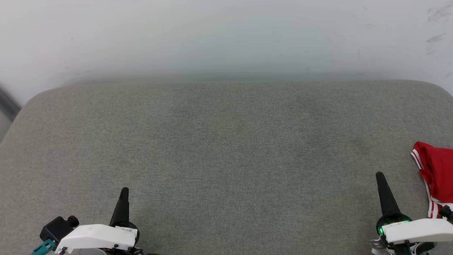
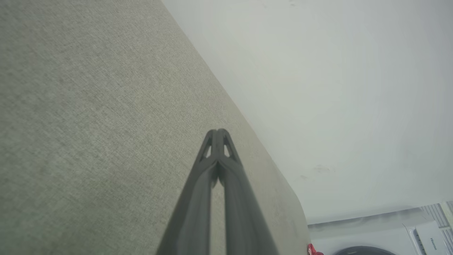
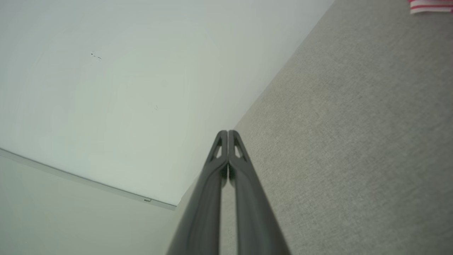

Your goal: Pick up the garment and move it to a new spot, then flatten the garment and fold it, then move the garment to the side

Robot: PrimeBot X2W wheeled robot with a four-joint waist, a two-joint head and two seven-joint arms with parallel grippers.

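Observation:
The garment [image 1: 437, 173] is a red heap with red-and-white striped trim, lying at the right edge of the grey fabric surface [image 1: 226, 148] and cut off by the frame. Its striped trim [image 3: 430, 6] shows at the top right of the right wrist view, and a red scrap of it [image 2: 313, 250] sits at the bottom of the left wrist view. My right gripper [image 1: 379, 175] is shut and empty, just left of the garment, not touching it. My left gripper [image 1: 124, 191] is shut and empty at the lower left, far from the garment. Both fingertip pairs [image 2: 218, 132] [image 3: 228, 133] meet.
A pale wall [image 1: 226, 35] rises behind the grey surface's rounded far edge. A white appliance with a dark round door [image 2: 364, 249] stands beyond the surface's right end. A wide stretch of grey surface lies between the two grippers.

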